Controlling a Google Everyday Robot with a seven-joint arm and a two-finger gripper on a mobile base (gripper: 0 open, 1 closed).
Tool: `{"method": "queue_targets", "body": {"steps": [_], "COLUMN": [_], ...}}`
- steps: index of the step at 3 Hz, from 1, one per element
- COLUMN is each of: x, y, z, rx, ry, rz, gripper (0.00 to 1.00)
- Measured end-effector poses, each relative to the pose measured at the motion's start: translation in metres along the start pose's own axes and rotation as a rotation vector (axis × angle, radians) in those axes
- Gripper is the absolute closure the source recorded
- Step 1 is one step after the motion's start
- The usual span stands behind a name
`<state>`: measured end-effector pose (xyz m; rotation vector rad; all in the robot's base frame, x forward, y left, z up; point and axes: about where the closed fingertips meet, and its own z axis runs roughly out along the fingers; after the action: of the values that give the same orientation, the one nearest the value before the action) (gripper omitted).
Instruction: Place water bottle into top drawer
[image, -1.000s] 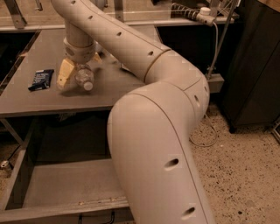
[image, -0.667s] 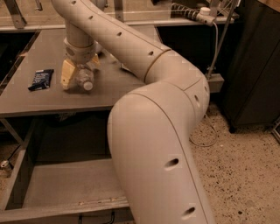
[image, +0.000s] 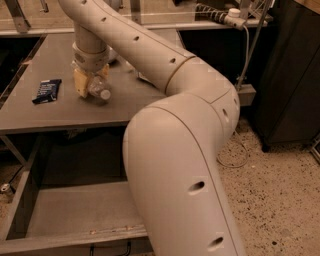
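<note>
The water bottle (image: 99, 90), small, clear and crinkled with a white cap, sits between the yellow fingers (image: 80, 83) of my gripper (image: 91, 83), low over the grey table top (image: 60, 112) at its left-middle. The gripper points down and is closing around the bottle's body; the cap sticks out toward the front. The top drawer (image: 75, 215) is pulled open below the table's front edge, wide, shallow and grey, with nothing seen inside. Its dark handle (image: 110, 248) shows at the bottom edge. My arm hides the drawer's right part.
A dark blue packet (image: 47, 90) lies on the table left of the gripper. My large arm (image: 180, 150) fills the middle of the view. A dark cabinet (image: 290, 75) and cables (image: 245, 55) stand at the right on a speckled floor (image: 270, 200).
The gripper has stayed in place over the table and partly closed around the bottle. The drawer and the blue packet have not moved.
</note>
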<state>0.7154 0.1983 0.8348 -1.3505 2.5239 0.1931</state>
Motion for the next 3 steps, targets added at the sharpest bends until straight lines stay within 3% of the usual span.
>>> {"method": "queue_targets", "body": {"steps": [1, 2, 3], "x": [0.000, -0.001, 0.015], "y": [0.000, 0.000, 0.009], "z": [0.000, -0.004, -0.010], "rx": [0.000, 0.000, 0.012], "ry": [0.000, 0.000, 0.006], "rz": [0.000, 0.000, 0.029], "gripper": [0.89, 1.00, 1.00]}}
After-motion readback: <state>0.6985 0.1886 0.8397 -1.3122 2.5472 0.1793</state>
